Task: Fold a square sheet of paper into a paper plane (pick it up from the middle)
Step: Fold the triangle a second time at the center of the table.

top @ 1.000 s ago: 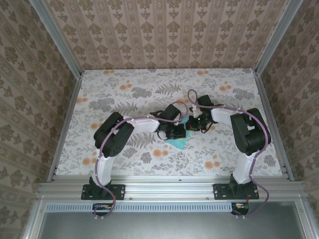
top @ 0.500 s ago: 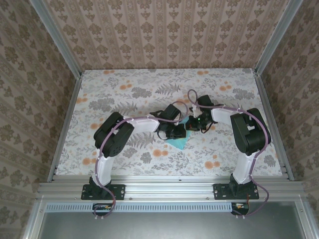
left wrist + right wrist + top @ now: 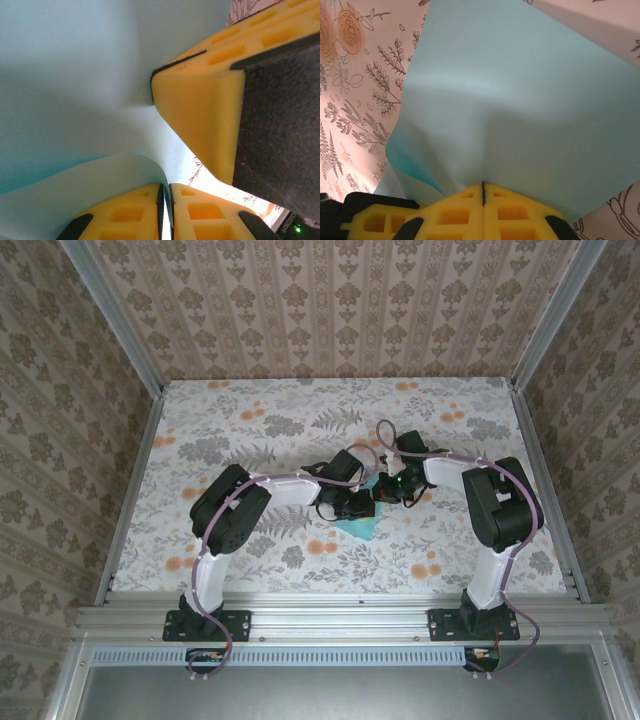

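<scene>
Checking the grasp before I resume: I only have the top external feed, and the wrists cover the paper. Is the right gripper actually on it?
Observer: Yes. In the right wrist view the right gripper is shut on the sheet, with the turquoise paper running into the seam between its pads.
Operator: And the left?
Observer: The left gripper isn't pinched on it. In the left wrist view a curled edge of the sheet runs down into the narrow gap between its fingers.
Operator: How close are the two grippers?
Observer: Close. In the left wrist view one of the right gripper's fingers sits just above the left pads, its tip against the same stretch of paper.
</scene>
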Controlling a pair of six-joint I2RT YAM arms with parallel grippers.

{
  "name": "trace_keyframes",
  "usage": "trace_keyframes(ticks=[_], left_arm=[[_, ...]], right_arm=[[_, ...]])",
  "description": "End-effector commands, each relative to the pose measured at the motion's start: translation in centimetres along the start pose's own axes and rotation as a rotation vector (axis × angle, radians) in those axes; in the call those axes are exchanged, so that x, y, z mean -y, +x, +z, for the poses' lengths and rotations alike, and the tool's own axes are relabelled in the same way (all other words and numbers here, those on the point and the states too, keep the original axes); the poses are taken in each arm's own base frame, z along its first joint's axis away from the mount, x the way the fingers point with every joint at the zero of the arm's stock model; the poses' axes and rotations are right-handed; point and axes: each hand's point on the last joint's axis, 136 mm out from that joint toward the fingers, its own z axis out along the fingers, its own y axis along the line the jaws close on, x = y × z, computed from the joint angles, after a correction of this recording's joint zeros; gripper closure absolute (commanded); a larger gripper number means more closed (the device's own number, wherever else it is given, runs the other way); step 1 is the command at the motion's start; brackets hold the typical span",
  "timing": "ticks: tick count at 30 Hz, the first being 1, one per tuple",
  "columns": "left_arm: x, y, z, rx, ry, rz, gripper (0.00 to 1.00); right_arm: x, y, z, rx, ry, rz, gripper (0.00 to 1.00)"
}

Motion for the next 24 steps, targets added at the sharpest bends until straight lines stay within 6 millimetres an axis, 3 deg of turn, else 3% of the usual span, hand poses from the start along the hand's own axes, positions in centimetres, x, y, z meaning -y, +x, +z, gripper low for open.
trace_keyframes(ticks=[1,10,18,24], left_arm=[[-1.2,0.6,1.3,-0.024,-0.022,0.018,0.85],[-1.2,0.7,1.3,-0.021,-0.017,0.026,0.79],[-0.3,0.2,0.7,0.006,0.013,0.071,0.64],[-0.1,0.4,0.7,0.008,0.039,0.085,0.64]], right_arm=[[1.8,2.4,1.1,-0.089,0.057,0.028,0.94],[1.7,2.4,1.1,-0.09,0.054,0.031,0.94],[1.2,2.0,0.9,-0.084,0.035,0.028,0.94],[1.0,1.7,0.6,-0.079,0.021,0.034,0.94]])
